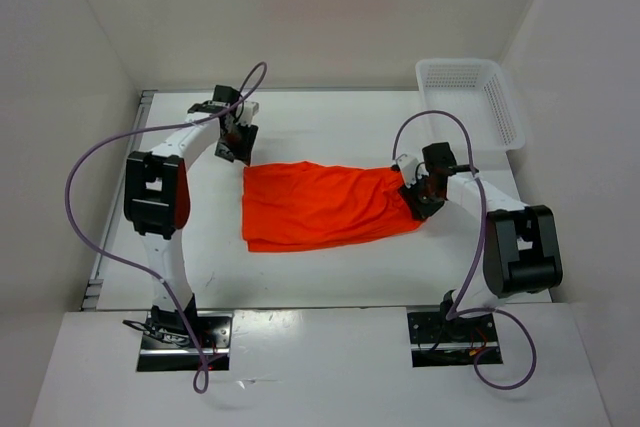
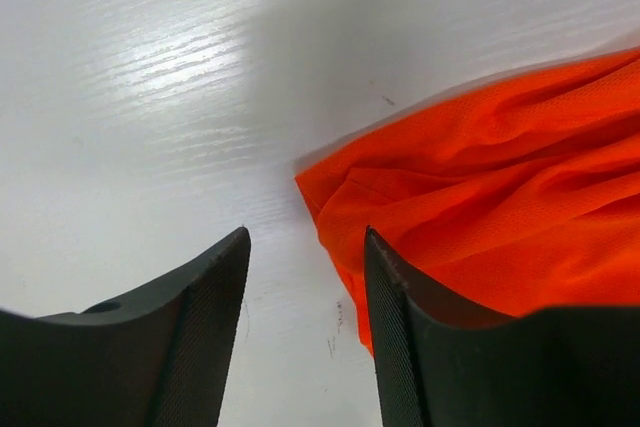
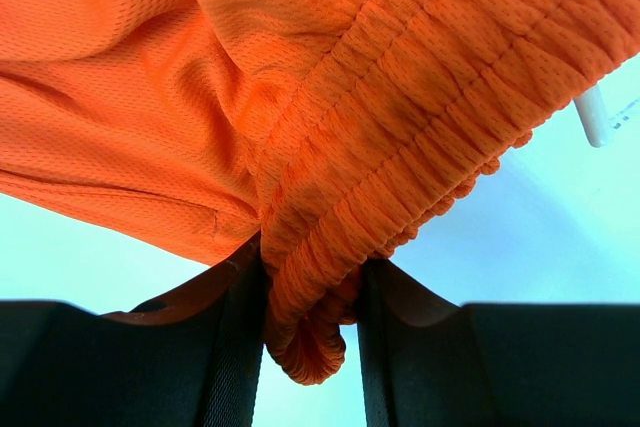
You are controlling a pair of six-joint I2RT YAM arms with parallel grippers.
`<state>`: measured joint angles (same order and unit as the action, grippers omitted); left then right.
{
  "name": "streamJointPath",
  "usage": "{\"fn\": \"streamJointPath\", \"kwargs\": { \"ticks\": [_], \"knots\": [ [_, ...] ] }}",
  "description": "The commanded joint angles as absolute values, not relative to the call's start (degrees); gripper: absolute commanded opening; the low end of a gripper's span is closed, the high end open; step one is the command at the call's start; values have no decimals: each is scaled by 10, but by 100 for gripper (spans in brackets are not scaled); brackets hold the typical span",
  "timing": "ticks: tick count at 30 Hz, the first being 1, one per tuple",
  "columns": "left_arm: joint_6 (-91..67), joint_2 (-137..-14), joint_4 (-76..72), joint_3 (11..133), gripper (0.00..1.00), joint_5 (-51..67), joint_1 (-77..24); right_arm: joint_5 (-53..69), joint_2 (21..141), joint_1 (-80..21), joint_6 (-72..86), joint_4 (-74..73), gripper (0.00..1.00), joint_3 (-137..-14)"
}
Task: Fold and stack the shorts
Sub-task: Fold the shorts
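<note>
Pinching the waistband [image 3: 400, 127] with our right hand [image 3: 312, 277], we want the left hand [image 2: 305, 257], spread empty beside the opposite corner, gripping too before folding the shorts [image 1: 325, 205] lying flat on the counter [image 1: 330, 127].

So the shorts [image 1: 325, 205] lie in the middle of the table [image 1: 330, 117], right gripper [image 1: 418, 197] on their right end, left gripper [image 1: 235, 142] just off their far-left corner, basket [image 1: 470, 97] at the table's far-right corner.
</note>
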<state>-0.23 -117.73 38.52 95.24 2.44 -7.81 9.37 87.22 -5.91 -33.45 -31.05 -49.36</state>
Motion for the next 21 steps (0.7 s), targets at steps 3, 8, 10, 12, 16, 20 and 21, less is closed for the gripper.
{"fn": "streamJointPath", "kwargs": {
  "ticks": [3,8,10,12,16,20,21],
  "knots": [
    [0,-1073,427,904,59,11,-76,76,838,-61,-348,-320,0,-492],
    [0,-949,486,768,54,82,-95,76,838,-66,-348,-315,0,-487],
    [0,-911,486,691,54,82,-125,69,838,-66,-348,-315,0,-487],
    [0,-868,486,646,54,67,-154,69,838,-71,-354,-315,0,-487],
    [0,-862,467,612,57,6,-224,64,849,-71,-359,-309,0,-487],
    [0,-868,454,599,59,-7,-272,64,849,-71,-353,-303,0,-487],
    [0,-874,447,599,59,-14,-278,64,844,-71,-353,-303,0,-487]
  ]
}}
